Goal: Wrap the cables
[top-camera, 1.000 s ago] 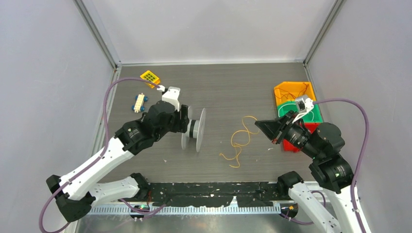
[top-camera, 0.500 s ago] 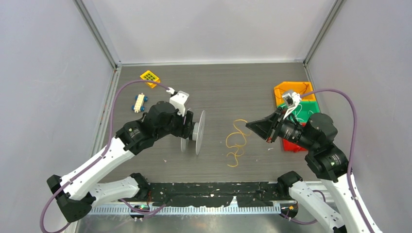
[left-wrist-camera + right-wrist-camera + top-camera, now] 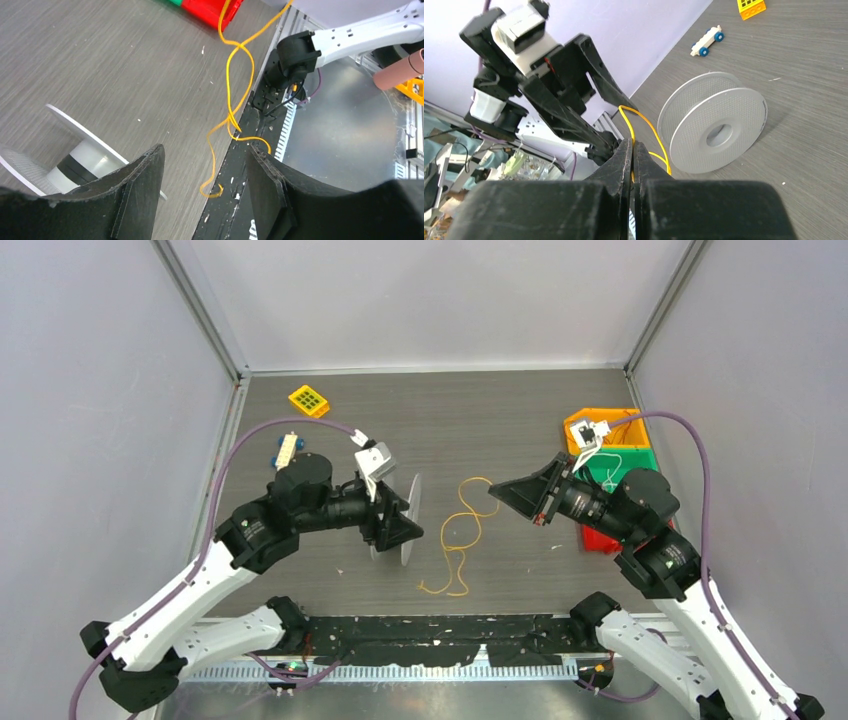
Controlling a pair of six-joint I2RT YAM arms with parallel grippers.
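The table (image 3: 480, 410) is dark grey, with lines like wood. A grey spool (image 3: 413, 502) stands on its two round sides near the middle. Far back on the left lies a yellow block (image 3: 308, 400) with bumps. A bit closer is a little white toy car (image 3: 287, 448) with blue wheels. On the right, three bins sit in a row: an orange bin (image 3: 622, 432), a green bin (image 3: 632, 462) and a red bin (image 3: 597, 539). The low end of the yellow wire (image 3: 228, 80) hangs free in the air above the table.

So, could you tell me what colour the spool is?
Grey spool, clearest in the right wrist view.
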